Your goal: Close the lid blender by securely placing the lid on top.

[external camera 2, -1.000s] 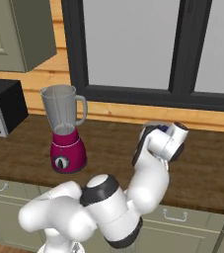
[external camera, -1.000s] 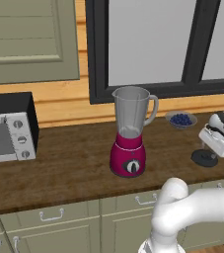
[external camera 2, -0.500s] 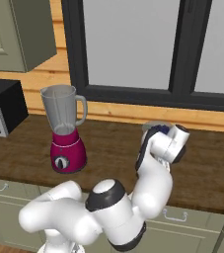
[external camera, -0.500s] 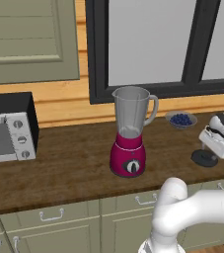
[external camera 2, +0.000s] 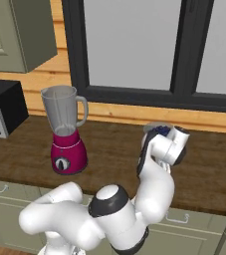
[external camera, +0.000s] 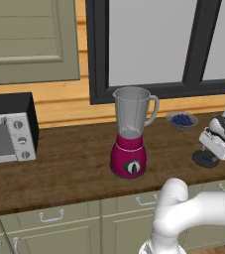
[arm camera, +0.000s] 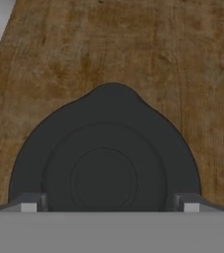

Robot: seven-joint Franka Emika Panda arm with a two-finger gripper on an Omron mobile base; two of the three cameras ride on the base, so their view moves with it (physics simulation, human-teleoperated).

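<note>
Little is changed since the earlier frames: the gripper (arm camera: pixel 111 205) is kept low over the lid (arm camera: pixel 105 158), fingertips apart astride it, nothing clamped. The lid lies flat on the counter (external camera: pixel 69 163), directly under the gripper and well right of the blender (external camera: pixel 130 131), whose jar mouth is uncovered.

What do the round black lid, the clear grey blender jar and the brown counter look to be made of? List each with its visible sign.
Round black lid: likely matte plastic or rubber; dull, no glare, moulded concentric rings.
Clear grey blender jar: glass or clear plastic; the wall behind shows through it.
Brown counter: wood, matte; streaked grain runs along it.
</note>
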